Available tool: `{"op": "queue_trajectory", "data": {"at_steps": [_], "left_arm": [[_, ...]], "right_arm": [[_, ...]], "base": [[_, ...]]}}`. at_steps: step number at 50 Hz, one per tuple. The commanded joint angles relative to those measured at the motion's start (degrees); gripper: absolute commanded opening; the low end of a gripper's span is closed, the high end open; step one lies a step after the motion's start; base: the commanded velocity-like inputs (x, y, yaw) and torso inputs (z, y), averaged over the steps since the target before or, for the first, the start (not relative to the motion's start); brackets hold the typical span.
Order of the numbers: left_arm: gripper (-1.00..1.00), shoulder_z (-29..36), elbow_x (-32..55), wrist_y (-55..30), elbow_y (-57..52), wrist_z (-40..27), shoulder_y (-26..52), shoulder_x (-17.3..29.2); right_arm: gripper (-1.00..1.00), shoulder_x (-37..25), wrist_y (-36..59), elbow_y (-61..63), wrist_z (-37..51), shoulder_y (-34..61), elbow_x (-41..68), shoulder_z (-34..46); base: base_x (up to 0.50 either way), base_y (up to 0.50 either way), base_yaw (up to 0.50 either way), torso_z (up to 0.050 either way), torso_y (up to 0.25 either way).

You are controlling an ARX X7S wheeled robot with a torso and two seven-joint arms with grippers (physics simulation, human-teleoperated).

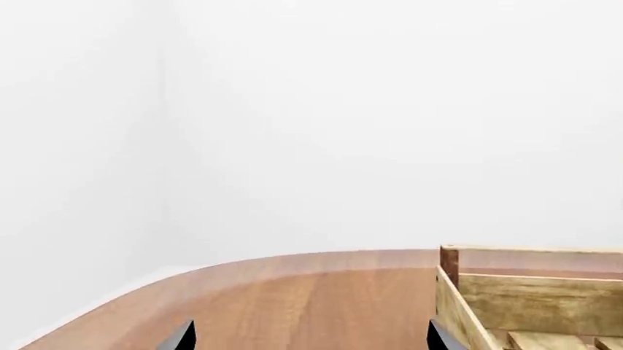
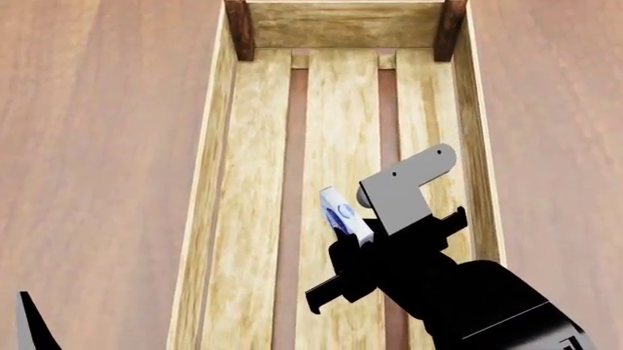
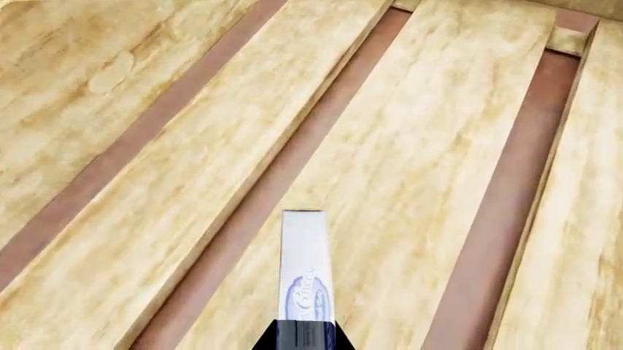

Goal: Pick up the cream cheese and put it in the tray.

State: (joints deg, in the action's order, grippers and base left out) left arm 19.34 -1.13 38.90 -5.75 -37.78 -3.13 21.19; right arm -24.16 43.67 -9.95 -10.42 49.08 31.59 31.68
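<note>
— Any writing to read on the cheese [image 2: 343, 216]?
— Only a dark blue oval logo on the white-and-pale-blue face; script inside too blurred to make out, even from the right wrist [image 3: 306, 273].

— Where was it?
— Pinched edge-on in the right gripper [image 2: 362, 235], over the middle slat of the tray [image 2: 206, 182]. Hard to tell whether touching the slat or just above.

— And the other hand?
— Left gripper [image 1: 309, 337] barely seen: two dark fingertips well apart, spread wide, nothing between them, beside the tray's end above the table [image 1: 292, 299].

— Anything in the way?
— Black right arm [image 2: 467, 292] and its grey bracket [image 2: 401, 189] covered part of the near right slats. Dark corner posts [image 2: 239, 29] at the far end.
</note>
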Motion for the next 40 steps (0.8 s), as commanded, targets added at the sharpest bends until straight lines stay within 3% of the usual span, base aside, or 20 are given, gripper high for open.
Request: {"op": "queue_trajectory", "data": {"at_steps": [1,19,20,40], "left_arm": [[1.0,0.2,0.0,-0.2,-0.3,-0.1,0.0,0.1],[1.0,0.6,0.8,0.8,-0.1,0.1,0.0,0.6],[1.0,0.7,1.1,1.1,0.0,0.2,0.0,0.6],[1.0,0.9,0.9,1.0,0.1,0.0,0.0,0.8]], "right_arm": [[-1.0,0.0,-0.4,0.2,-0.4,0.2,-0.2,-0.1],[-1.0,0.1,-1.5,-0.6,0.8,0.2,-2.6,1.7],[1.0,0.5,-0.5,-1.5,1.3,0.8,-2.7,1.8],[1.0,0.2,-0.8,-1.9,1.1,0.5,-2.5,1.9]], "base": [[0.0,0.0,0.0,0.0,-0.092],[0.0,0.0,0.0,0.0,-0.05],[0.0,0.0,0.0,0.0,0.0],[0.0,0.0,0.0,0.0,-0.001]]}}
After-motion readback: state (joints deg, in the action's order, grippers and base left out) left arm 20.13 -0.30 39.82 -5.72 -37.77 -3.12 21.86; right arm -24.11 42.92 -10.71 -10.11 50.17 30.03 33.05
